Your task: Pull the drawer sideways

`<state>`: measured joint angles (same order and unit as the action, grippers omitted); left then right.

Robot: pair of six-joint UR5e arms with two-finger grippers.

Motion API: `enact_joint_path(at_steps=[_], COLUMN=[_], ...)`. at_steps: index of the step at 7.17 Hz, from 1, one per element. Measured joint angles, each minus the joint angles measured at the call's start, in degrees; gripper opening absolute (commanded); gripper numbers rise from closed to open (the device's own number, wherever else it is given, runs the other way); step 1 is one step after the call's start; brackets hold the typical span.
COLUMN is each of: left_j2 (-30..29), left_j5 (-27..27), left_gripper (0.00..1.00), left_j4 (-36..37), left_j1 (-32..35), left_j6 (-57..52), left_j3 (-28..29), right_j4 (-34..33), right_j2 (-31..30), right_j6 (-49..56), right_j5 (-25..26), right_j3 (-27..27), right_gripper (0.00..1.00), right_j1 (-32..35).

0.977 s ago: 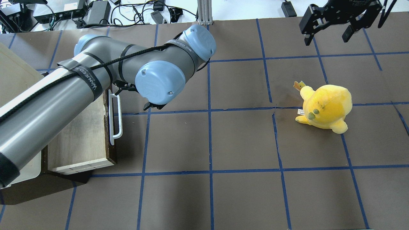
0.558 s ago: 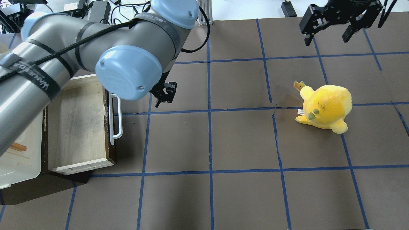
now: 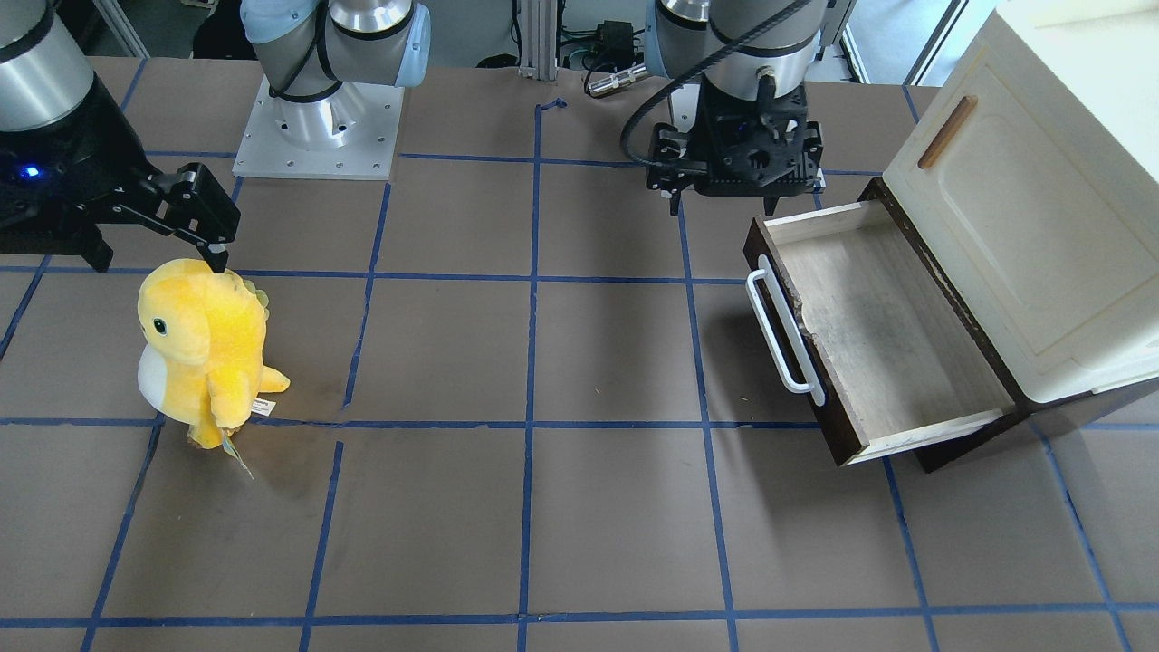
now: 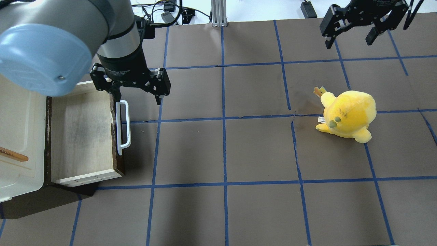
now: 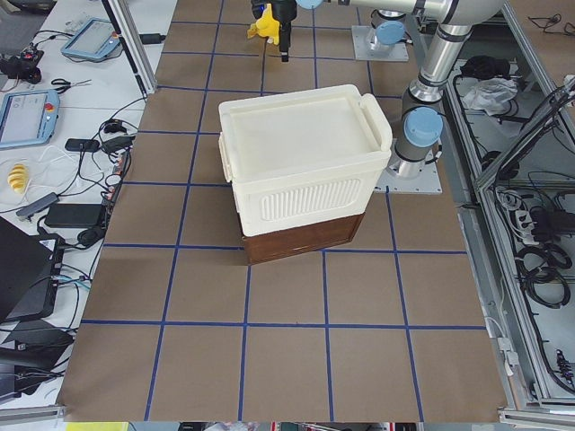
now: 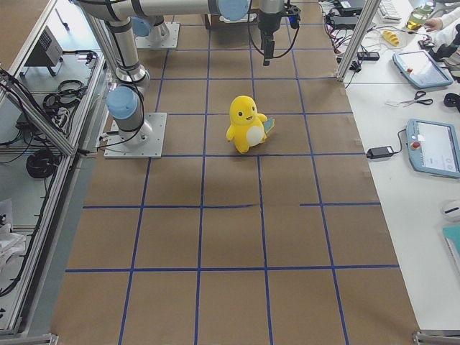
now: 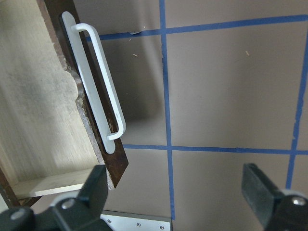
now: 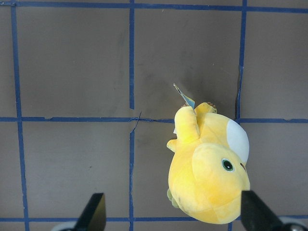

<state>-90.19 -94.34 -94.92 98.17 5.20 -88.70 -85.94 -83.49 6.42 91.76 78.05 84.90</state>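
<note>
Since the previous overhead frame, the left arm's wrist has swung back toward the far left of the table (image 4: 222, 153), and the left gripper (image 4: 138, 99) has shifted leftward to the far end of the drawer's handle (image 4: 123, 126). The drawer has not moved.

Check the left gripper first. Its jaws are spread wide and point down at the table. It holds nothing. In the overhead view one finger (image 4: 117, 95) overlaps the handle's far end, but the left wrist view shows both fingers clear of the bar. At the far right, the right gripper (image 4: 350, 42) hangs with its jaws equally wide and empty, above and beyond the yellow plush toy (image 4: 348, 114).

Locate the drawer (image 4: 82, 136) at the table's left end, pulled out from the dark-brown base under the cream-white cabinet (image 4: 20, 123). Its front faces the table's centre. The white bar handle runs along that front, with its long axis near-to-far in the overhead view.

Compare views. The front-facing view shows the cabinet door (image 3: 996, 226) with its small brown handle (image 3: 946, 131). The left wrist view shows the gap between bar and drawer front, and a curved notch in the front's top edge. The exterior left view shows only the cabinet's back; the drawer is hidden there.
</note>
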Motion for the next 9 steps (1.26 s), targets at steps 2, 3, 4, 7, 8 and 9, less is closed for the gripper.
enact_joint_path(at_steps=[2, 3, 4, 7, 8, 9], left_j2=[2.0, 2.5, 2.7, 2.8, 2.8, 2.8], left_j5=[5.0, 6.4, 6.9, 6.9, 6.9, 6.9], left_gripper=[1.0, 1.0, 1.0, 1.0, 1.0, 1.0], left_j4=[0.0, 0.0, 0.0, 0.1, 0.1, 0.1], left_j1=[-6.1, -7.7, -8.4, -8.8, -8.8, -8.8], left_j6=[-4.7, -5.4, -5.6, -5.7, -5.7, -5.7], left_j3=[0.0, 0.0, 0.0, -0.1, -0.2, -0.3], right_j4=[0.0, 0.0, 0.0, 0.0, 0.0, 0.0], right_j2=[0.0, 0.0, 0.0, 0.0, 0.0, 0.0], right_j6=[0.0, 0.0, 0.0, 0.0, 0.0, 0.0], right_j5=[0.0, 0.0, 0.0, 0.0, 0.0, 0.0], right_j3=[0.0, 0.0, 0.0, 0.0, 0.0, 0.0], right_gripper=[1.0, 1.0, 1.0, 1.0, 1.0, 1.0], right_j1=[0.0, 0.0, 0.0, 0.0, 0.0, 0.0])
